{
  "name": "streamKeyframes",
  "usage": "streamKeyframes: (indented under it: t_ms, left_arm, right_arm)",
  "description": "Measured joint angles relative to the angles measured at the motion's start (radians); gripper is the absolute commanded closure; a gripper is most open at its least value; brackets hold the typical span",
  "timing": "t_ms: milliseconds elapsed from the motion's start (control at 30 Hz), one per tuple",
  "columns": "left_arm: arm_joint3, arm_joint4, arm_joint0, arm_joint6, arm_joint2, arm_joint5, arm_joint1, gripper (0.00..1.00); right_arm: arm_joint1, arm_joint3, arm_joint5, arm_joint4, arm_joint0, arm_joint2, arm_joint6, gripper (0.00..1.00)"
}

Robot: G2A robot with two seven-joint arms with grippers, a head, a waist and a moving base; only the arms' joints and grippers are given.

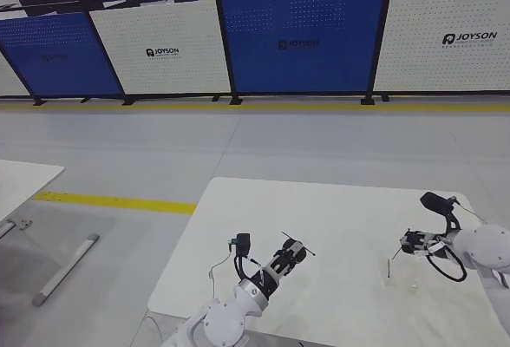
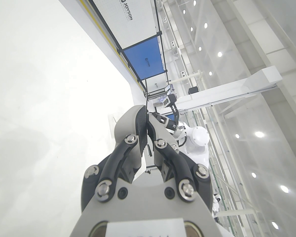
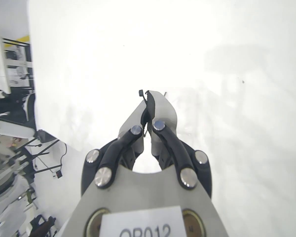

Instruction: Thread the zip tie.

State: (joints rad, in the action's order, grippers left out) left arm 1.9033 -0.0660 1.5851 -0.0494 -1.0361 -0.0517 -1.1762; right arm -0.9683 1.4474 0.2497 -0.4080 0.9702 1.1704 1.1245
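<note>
Over the white desk, the left hand pinches a black zip tie; well apart, the right hand pinches a second zip tie.

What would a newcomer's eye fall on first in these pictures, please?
First, the left gripper above the white table, its fingers shut on a thin black strip. Then the right gripper, well apart toward the table's right side, shut on a zip tie whose head pokes out at the tip.
</note>
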Motion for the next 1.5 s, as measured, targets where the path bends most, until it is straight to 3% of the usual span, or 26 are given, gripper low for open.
streamKeyframes:
  t_ms: [467,533,633,767,933,1033,1167,1267,1367,1500]
  left_arm:
    - [-0.002,0.003,-0.003,0.001,0.003,0.000,-0.001,1.00]
    - [-0.008,0.025,-0.018,-0.008,0.018,-0.011,-0.005,1.00]
    - [-0.039,0.094,-0.058,-0.068,0.078,-0.033,-0.020,1.00]
    - [-0.128,0.184,-0.129,-0.170,0.165,-0.040,-0.047,1.00]
    - [-0.137,0.189,-0.133,-0.182,0.172,-0.036,-0.049,1.00]
    - [-0.137,0.189,-0.133,-0.182,0.171,-0.036,-0.049,1.00]
    - [-0.137,0.189,-0.134,-0.182,0.171,-0.036,-0.049,1.00]
    - [-0.137,0.189,-0.134,-0.182,0.171,-0.036,-0.049,1.00]
    - [-0.137,0.189,-0.134,-0.182,0.171,-0.036,-0.049,1.00]
    - [-0.137,0.189,-0.134,-0.182,0.171,-0.036,-0.049,1.00]
  right_arm:
    - [0.000,0.002,-0.002,0.001,0.003,0.003,0.001,1.00]
    - [0.000,0.002,-0.002,0.001,0.003,0.003,0.001,1.00]
    - [0.000,0.002,-0.002,0.001,0.003,0.003,0.001,1.00]
    - [0.000,0.002,-0.002,0.001,0.003,0.003,0.001,1.00]
    - [0.000,0.004,-0.007,0.008,0.009,0.006,-0.008,1.00]
    - [0.002,0.019,-0.055,0.071,0.051,0.044,-0.074,1.00]
    - [0.007,0.091,-0.157,0.206,0.180,0.131,-0.217,1.00]
    - [0.007,0.170,-0.222,0.260,0.288,0.156,-0.320,1.00]
    - [0.004,0.233,-0.239,0.263,0.357,0.145,-0.383,1.00]
    - [0.004,0.240,-0.236,0.259,0.362,0.141,-0.387,1.00]
